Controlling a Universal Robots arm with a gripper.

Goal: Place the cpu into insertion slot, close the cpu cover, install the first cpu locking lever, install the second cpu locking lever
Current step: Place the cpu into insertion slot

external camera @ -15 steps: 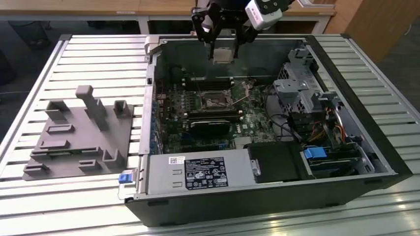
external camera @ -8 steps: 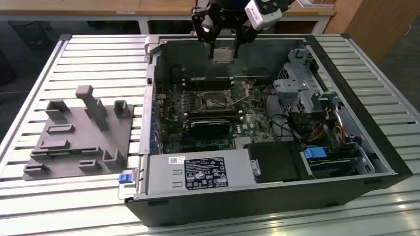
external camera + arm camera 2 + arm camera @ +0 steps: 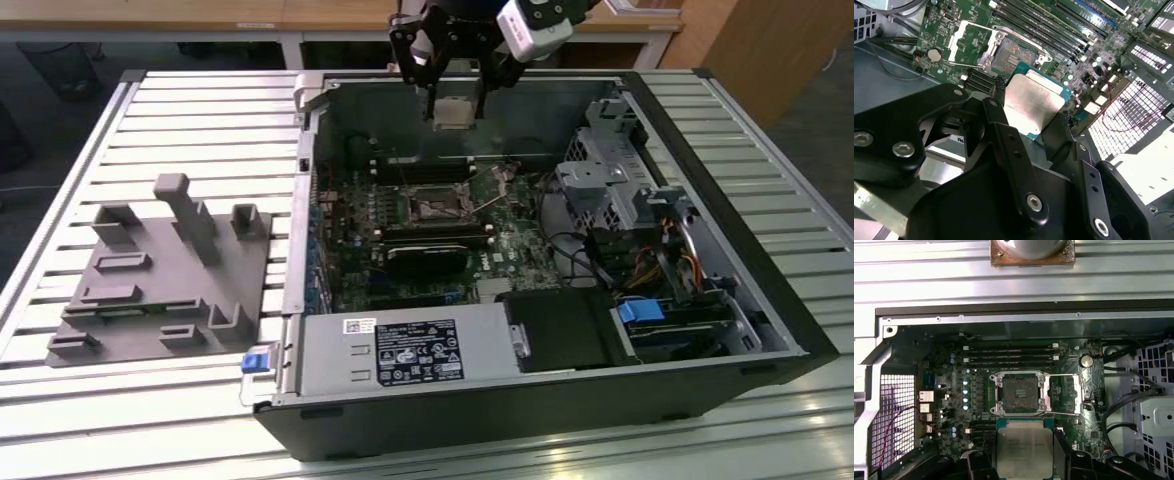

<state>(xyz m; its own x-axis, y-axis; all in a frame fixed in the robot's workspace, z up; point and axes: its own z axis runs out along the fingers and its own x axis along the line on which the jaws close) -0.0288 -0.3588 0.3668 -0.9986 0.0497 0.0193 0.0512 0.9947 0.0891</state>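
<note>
My gripper (image 3: 454, 112) hangs over the board in the open computer case (image 3: 747, 300), shut on the cpu (image 3: 454, 108), a flat square chip with a silvery top. In both wrist views the black fingers (image 3: 988, 441) clamp two opposite edges of the cpu (image 3: 1025, 447) (image 3: 1034, 102). The insertion slot (image 3: 1016, 392) (image 3: 1009, 52) (image 3: 434, 207) lies bare on the green board, below and ahead of the chip, apart from it. The cpu cover (image 3: 1066, 392) (image 3: 966, 42) is swung open and stands tilted up beside the slot. A thin wire lever (image 3: 1064, 414) runs along the slot's near edge.
Long black memory slots (image 3: 1009, 355) run beside the socket. A black heatsink block (image 3: 427, 262), the power supply (image 3: 387, 350) and a drive cage (image 3: 614, 190) with cables crowd the case. A grey fixture block (image 3: 160, 280) sits on the slatted table at the exterior view's left.
</note>
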